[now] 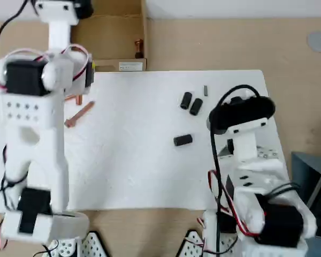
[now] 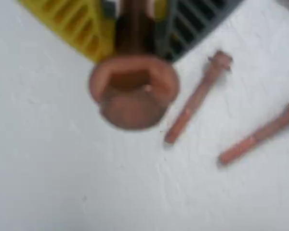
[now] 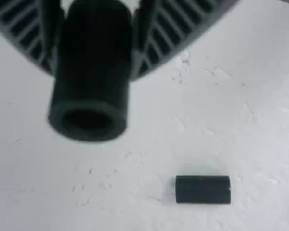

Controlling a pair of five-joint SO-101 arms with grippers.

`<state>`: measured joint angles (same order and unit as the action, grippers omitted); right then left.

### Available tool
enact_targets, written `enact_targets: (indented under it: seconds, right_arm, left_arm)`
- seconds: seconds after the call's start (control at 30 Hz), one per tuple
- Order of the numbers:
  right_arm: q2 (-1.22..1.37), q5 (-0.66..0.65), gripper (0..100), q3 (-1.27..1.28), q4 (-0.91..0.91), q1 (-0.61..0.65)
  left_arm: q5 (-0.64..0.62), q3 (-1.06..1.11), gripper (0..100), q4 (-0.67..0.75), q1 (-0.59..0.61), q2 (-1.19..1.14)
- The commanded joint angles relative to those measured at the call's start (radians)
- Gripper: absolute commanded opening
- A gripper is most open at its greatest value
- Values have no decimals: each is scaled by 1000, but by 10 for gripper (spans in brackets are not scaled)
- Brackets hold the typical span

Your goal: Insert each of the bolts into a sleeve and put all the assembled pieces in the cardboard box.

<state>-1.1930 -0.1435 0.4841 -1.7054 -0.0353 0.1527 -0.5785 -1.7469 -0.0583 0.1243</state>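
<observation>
My left gripper point(image 2: 135, 24) is shut on a copper bolt point(image 2: 133, 91), whose head faces the camera, just above the white sheet. Two more copper bolts point(image 2: 197, 98) point(image 2: 260, 134) lie on the sheet close by; in the high view one bolt point(image 1: 79, 114) lies beside the left arm. My right gripper point(image 3: 96, 19) is shut on a black sleeve point(image 3: 89, 72), held above the sheet. A loose black sleeve point(image 3: 203, 189) lies below it. In the high view three sleeves point(image 1: 186, 99) point(image 1: 196, 106) point(image 1: 183, 140) lie right of centre. The cardboard box point(image 1: 109, 32) holds one assembled piece point(image 1: 139, 48).
A white foam sheet point(image 1: 139, 171) covers the table between the arms. A small grey pin point(image 1: 206, 90) lies near the two upper sleeves. The right arm point(image 1: 241, 115) stands at the sheet's right edge, with cables looping over it.
</observation>
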Motion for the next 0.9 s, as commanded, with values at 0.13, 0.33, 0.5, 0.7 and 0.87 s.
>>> enact_targets:
  seconds: [0.13, 0.33, 0.5, 0.7, 0.87]
  right_arm:
    - [-74, 89, 9, 177, 247, -12]
    - [-117, 282, 9, 344, 396, 131]
    - [-191, 388, 9, 438, 488, 312]
    - [-288, 396, 9, 530, 537, 433]
    - [-384, 396, 9, 598, 537, 530]
  left_arm:
    - [-178, 324, 3, 143, -40, 297]
    - [-250, 664, 3, 333, -49, 516]
    - [-334, 902, 4, 493, -49, 717]
    - [-338, 1122, 4, 598, -98, 932]
    - [-402, 1300, 4, 730, -183, 1144]
